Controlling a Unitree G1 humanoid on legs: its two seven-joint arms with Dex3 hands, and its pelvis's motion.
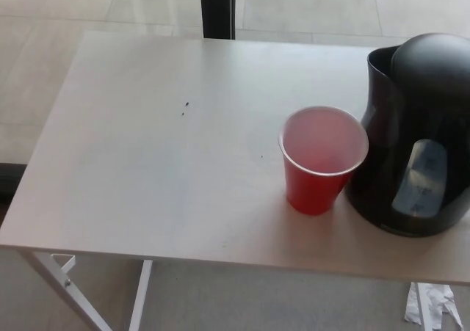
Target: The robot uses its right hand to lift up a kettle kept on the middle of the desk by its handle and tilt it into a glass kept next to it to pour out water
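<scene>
Black kettle [418,136] upright beside red cup [322,158]

Kettle [415,136] glossy black; cup [321,162] red outside, pale pink-white inside; desk [161,169] pale whitish-grey with white legs.

crumpled paper [433,305] on floor, dark post [217,8]

White desk [147,162] bears red cup [321,162] beside black kettle [418,136].
</scene>
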